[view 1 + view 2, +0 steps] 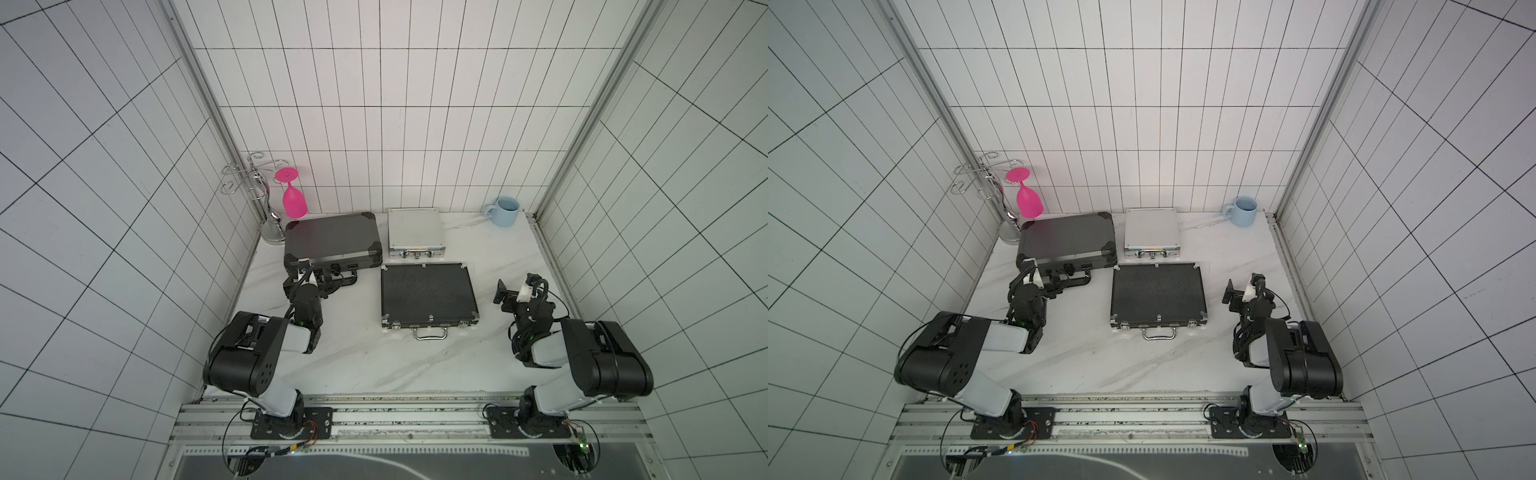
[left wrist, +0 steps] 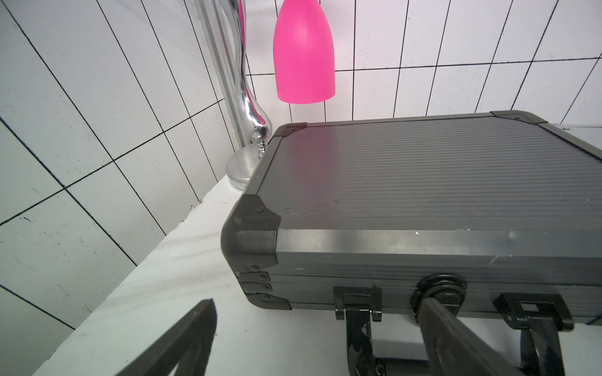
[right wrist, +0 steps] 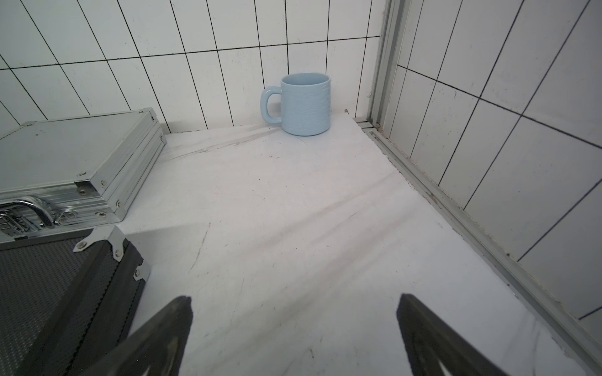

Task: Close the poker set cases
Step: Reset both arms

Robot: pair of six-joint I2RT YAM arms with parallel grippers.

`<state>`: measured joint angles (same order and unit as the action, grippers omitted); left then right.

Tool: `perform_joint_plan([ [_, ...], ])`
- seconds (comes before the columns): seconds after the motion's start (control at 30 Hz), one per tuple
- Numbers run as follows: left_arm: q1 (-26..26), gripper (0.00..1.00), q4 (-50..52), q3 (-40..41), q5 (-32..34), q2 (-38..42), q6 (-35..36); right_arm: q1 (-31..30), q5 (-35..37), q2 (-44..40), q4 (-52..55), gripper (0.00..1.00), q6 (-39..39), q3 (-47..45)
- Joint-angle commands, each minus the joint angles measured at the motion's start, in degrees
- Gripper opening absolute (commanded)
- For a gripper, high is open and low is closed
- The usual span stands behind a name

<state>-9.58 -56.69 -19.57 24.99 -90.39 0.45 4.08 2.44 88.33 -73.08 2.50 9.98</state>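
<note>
Both end effectors stand spread, holding nothing: the left end effector [image 2: 316,304] sits at the front of the wide dark grey case [image 1: 332,239], one finger [image 2: 449,335] crossing its round lock, contact unclear. The right end effector [image 3: 294,301] hovers over bare tabletop [image 1: 374,361] beside the black textured case [image 1: 428,293]. The small silver case [image 1: 415,230] lies just behind that one. All three lids are down. A chrome glass rack [image 1: 266,195] fills the far left corner, a pink wine glass [image 1: 293,199] hanging bowl-down above the grey case's back edge. A light blue mug [image 1: 505,211] stands apart, far right. The left wrist hides part of the grey case's handle; whether the latches are fastened is unclear.
</note>
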Motion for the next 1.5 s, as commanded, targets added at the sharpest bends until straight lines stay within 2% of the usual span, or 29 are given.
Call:
perform_joint_plan([
  [0.0,0.3,0.98,-0.5,-0.4,0.1,0.7,0.0,-0.4,0.5,-0.1,-0.8,0.99,-1.1,3.5],
  [0.53,0.3,0.98,-0.6,-0.4,0.1,0.7,0.0,-0.6,0.9,-0.1,-0.8,0.99,-0.9,3.4],
  [0.7,0.3,0.98,-0.5,-0.5,0.1,0.8,0.0,-0.6,8.1,-1.6,-6.7,0.99,1.7,-0.8],
  [0.73,0.3,0.98,-0.6,-0.4,0.1,0.7,0.0,-1.0,7.6,-1.2,-6.1,0.99,1.0,-0.3],
  [0.8,0.3,0.98,-0.5,-0.4,0.1,0.7,0.0,-2.6,-0.3,0.4,-2.5,0.99,-4.6,3.1],
  [0.83,0.3,0.98,-0.6,-0.5,0.1,0.7,0.0,-3.7,-1.3,-0.5,0.1,0.99,-6.2,3.7],
  [0.9,0.3,0.98,-0.6,-0.5,0.1,0.7,0.0,-3.7,2.4,-2.2,-6.4,0.99,-4.4,-0.7],
  [0.97,0.3,0.98,-0.6,-0.5,0.1,0.7,0.0,-2.7,12.2,-0.3,-11.7,0.99,1.6,-2.3],
  [1.0,0.3,0.98,-0.5,-0.4,0.1,0.7,0.0,-1.6,10.6,0.4,-10.1,0.99,1.5,-1.1],
  [1.03,0.3,0.98,-0.6,-0.5,0.1,0.7,0.0,-1.8,6.8,-0.4,-2.9,0.99,-0.6,1.7],
  [1.07,0.3,0.98,-0.5,-0.5,0.1,0.7,0.0,-2.0,-0.2,-0.5,4.4,1.00,-3.5,5.5],
  [1.1,0.3,0.98,-0.5,-0.4,0.1,0.7,0.0,-2.2,-1.8,-0.1,2.8,1.00,-4.0,5.5],
  [1.17,0.3,0.98,-0.6,-0.5,0.1,0.7,0.0,-2.2,-1.7,-0.2,-5.2,1.00,-4.1,1.3],
  [1.2,0.3,0.98,-0.5,-0.4,0.1,0.7,0.0,-2.2,-1.4,-0.4,-5.5,1.00,-3.9,0.8],
  [1.3,0.3,0.98,-0.5,-0.5,0.1,0.7,0.1,-2.1,2.2,0.2,1.6,1.00,-2.4,4.9],
  [1.47,0.3,0.98,-0.5,-0.4,0.1,0.7,0.1,-2.1,-1.2,0.0,1.7,1.00,-3.9,4.8],
])
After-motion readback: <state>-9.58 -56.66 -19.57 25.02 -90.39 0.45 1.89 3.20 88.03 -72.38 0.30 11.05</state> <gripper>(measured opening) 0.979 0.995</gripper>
